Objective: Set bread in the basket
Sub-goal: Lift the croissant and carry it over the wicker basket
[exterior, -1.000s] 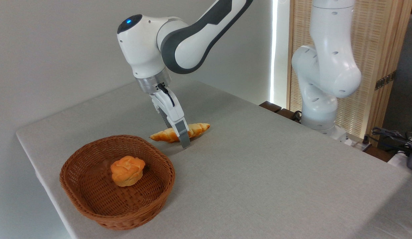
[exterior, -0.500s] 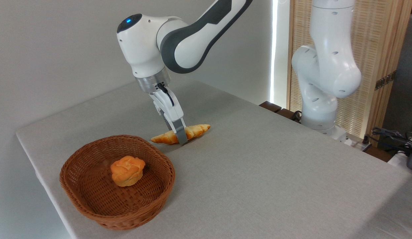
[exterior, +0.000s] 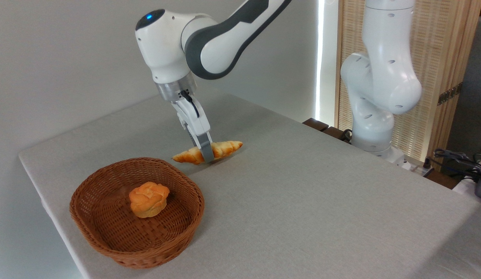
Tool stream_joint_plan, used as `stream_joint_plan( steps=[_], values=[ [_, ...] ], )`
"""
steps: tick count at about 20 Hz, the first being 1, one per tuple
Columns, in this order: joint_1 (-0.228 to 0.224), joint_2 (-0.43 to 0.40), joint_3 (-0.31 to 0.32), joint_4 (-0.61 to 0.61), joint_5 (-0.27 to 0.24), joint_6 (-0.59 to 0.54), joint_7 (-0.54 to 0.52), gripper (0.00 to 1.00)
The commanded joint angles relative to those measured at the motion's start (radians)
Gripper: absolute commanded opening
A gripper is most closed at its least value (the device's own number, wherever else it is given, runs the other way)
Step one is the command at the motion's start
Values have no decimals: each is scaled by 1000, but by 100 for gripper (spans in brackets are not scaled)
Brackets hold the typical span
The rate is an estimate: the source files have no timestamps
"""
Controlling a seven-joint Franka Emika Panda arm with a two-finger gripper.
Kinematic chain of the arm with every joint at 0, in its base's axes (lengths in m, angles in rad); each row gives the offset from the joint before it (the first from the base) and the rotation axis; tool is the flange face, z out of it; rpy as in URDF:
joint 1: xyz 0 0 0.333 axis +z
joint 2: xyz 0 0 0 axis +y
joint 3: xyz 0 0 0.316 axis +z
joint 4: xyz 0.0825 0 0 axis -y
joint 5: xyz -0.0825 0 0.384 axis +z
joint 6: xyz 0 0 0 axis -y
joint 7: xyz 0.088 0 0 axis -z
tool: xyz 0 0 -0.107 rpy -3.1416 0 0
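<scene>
One bread point(exterior: 221, 148) pinched mid-length by hand point(exterior: 207, 154), barely off worktop point(exterior: 302, 201); lifting stage; next, carry over basket point(exterior: 108, 240), release.

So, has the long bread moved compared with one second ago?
Yes. The bread, gripped by the gripper, has risen slightly and shifted a little left, judged against the basket, which sits where it was.
</scene>
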Motion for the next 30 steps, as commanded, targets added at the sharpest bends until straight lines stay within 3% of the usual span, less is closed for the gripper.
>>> stream_joint_plan(
  steps=[1,9,15,20,21,25,30],
  values=[
    [-3,-35,2,15,-13,-35,12,26],
    [8,-69,34,108,-69,-97,13,30],
    [10,-37,125,197,-110,4,13,37],
    [11,17,139,200,-108,201,12,55],
    [11,38,139,200,-107,251,7,73],
    [13,85,143,200,-107,343,1,99],
    [11,117,157,200,-134,388,-2,100]
  ],
)
